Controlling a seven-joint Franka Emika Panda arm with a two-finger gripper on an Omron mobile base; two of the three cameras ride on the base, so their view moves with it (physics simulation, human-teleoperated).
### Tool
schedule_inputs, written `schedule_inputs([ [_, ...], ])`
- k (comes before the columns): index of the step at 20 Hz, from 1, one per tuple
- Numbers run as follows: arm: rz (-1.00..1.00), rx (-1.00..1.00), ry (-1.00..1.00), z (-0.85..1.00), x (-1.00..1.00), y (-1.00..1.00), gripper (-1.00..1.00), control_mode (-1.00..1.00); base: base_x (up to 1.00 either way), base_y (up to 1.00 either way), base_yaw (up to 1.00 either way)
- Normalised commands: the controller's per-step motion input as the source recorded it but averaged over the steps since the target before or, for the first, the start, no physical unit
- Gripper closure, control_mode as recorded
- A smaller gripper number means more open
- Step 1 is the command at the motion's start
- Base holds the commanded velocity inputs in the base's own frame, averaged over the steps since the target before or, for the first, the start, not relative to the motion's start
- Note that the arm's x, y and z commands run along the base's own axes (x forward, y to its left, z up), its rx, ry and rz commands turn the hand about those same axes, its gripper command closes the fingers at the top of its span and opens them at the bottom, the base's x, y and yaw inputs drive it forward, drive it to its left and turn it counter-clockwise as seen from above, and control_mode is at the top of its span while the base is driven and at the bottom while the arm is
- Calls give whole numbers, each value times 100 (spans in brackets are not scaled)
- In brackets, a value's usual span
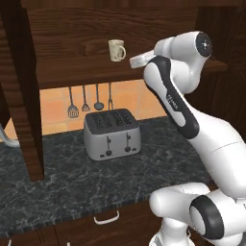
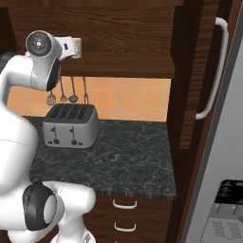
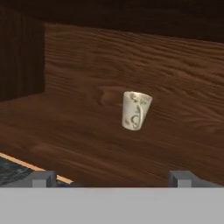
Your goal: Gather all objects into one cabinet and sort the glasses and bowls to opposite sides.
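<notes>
Cream mug (image 1: 116, 50): one, upright on the cabinet shelf (image 1: 86, 69), handle toward the arm.
Arm: raised, hand reaching level into the cabinet.
Jaws: spread wide, short of the mug, holding nothing.
Right base view: door handle (image 2: 213, 66).
Worktop (image 1: 72, 178): one grey toaster (image 1: 111, 133).

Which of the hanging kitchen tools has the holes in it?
The slotted grey spatula, hanging farthest left of the four utensils under the dark wooden shelf in the left base view; its flat head has slots.
</notes>
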Motion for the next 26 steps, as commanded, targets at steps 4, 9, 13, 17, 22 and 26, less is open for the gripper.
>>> schedule_inputs([
  [4, -9, 8, 34, 2, 52, 0, -100, -100, 0, 0, 0],
  [9, 0, 4, 0, -1, 26, 0, -100, -100, 0, 0, 0],
  [13, 0, 0, 0, -17, 3, 0, -100, -100, 0, 0, 0],
  [17, 0, 0, -2, -51, 4, 0, -100, -100, 0, 0, 0],
  [22, 0, 0, 0, -15, 24, 0, -100, -100, 0, 0, 0],
  [26, 0, 3, 0, 0, 43, 0, -100, -100, 0, 0, 0],
])
